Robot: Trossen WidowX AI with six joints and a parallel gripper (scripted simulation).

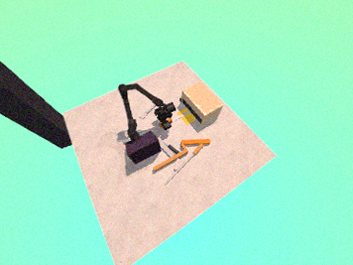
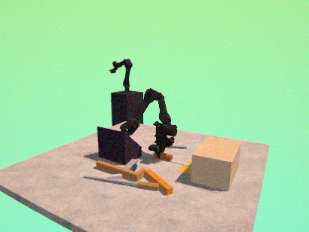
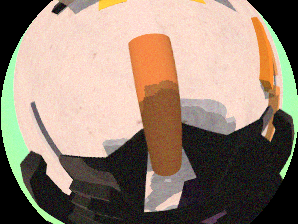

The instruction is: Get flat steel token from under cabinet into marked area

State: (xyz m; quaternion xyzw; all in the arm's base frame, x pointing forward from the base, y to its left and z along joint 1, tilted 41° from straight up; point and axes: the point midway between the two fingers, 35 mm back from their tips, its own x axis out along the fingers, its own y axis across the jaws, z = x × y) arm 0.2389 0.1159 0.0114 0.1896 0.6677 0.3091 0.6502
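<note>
My gripper (image 1: pixel 168 122) (image 2: pixel 160 155) (image 3: pixel 161 129) is shut on the orange handle (image 2: pixel 167 157) (image 3: pixel 152 60) of a thin rod tool, low over the table in front of the cabinet. The tool's thin pale rod (image 2: pixel 178 163) points from the handle toward the cabinet and reaches over the marked area. The cabinet (image 1: pixel 203 97) (image 2: pixel 211 167) is a tan box with a dark slotted lower front in the top view. The yellow marked area (image 1: pixel 189 120) (image 2: pixel 184 169) (image 3: pixel 113 2) lies before it, partly cut off in the wrist view. I cannot make out the steel token in any view.
Orange bars (image 1: pixel 171 161) (image 2: pixel 113 168) lie at an angle beside the arm's dark base block (image 1: pixel 143 148) (image 2: pixel 112 145). Another orange-handled rod (image 1: pixel 199 148) (image 2: pixel 148 185) lies near them. A thin grey piece (image 1: pixel 146 113) (image 2: pixel 180 148) lies on the arm's other side. A tall dark pedestal (image 2: pixel 126 107) stands behind.
</note>
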